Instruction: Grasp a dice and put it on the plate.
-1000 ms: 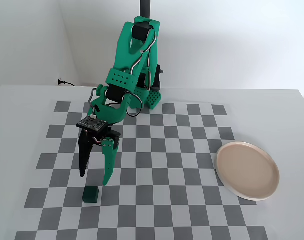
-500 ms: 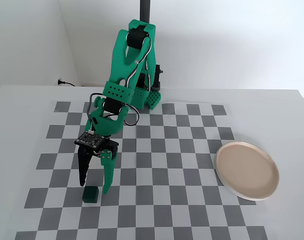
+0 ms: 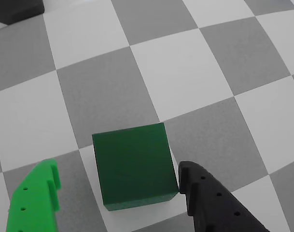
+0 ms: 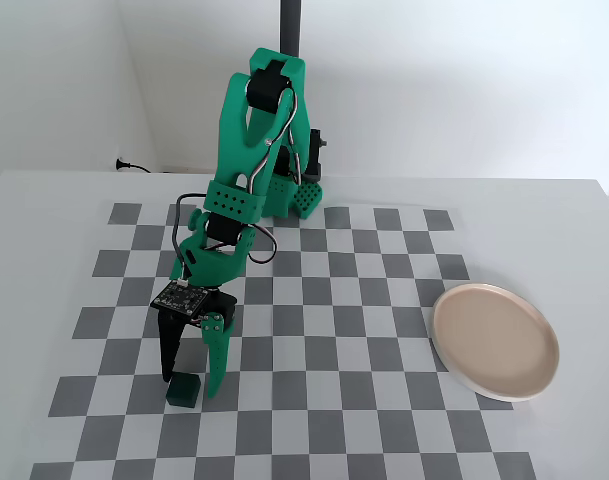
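From my remote station I read the tool (image 4: 192, 378) as released: its jaws stand apart with the dice (image 4: 184, 390) low between them, near the front-left part of the checkered mat (image 4: 384, 300) in the fixed view. In the wrist view the tool (image 3: 117, 178) shows a bright green finger (image 3: 33, 203) at lower left and a black finger (image 3: 214, 203) at lower right, and the dice (image 3: 134, 166) sits between them on the mat (image 3: 175, 72). I see the black finger just beside the right edge of the dice, possibly touching it; I cannot tell for certain. The green finger stands clear of the left edge, with a strip of mat visible between them. The dice lies flat, its edges turned slightly off the lines of the checker squares. In the fixed view the arm (image 4: 254, 150) reaches forward and down from its base at the rear of the mat, with the fingertips close to the surface. The plate (image 4: 495, 340) rests at the right side of the mat, well apart from the dice, its right rim overhanging the mat edge onto the white tabletop (image 4: 44, 250). I see the mat between dice and plate as unobstructed squares. A bare white margin of tabletop runs along the left, right and rear edges of the mat. A dark object (image 3: 16, 9) shows in the top left corner of the wrist view; I cannot identify it.
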Controlling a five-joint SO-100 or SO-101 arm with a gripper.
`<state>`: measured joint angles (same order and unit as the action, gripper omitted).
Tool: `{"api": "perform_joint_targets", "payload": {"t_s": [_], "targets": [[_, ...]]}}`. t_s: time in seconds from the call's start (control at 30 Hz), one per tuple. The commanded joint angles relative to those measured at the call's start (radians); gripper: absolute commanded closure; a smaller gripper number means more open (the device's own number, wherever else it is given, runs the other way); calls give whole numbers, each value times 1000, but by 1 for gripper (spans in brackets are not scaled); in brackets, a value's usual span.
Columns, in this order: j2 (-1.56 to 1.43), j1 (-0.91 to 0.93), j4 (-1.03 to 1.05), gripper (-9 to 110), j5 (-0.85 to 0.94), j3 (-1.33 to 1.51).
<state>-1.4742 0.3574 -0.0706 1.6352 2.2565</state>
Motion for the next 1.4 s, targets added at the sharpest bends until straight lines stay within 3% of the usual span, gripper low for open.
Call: {"api": "perform_joint_targets", "payload": {"t_s": [0.0, 0.5, 0.73, 0.97, 1.37], "targets": [[-2, -6, -32, 80, -8, -72], [120, -2, -87, 81, -12, -117], [130, 3, -60, 88, -43, -166], [130, 0, -66, 106, -49, -167], [31, -75, -103, 106, -21, -167]]}}
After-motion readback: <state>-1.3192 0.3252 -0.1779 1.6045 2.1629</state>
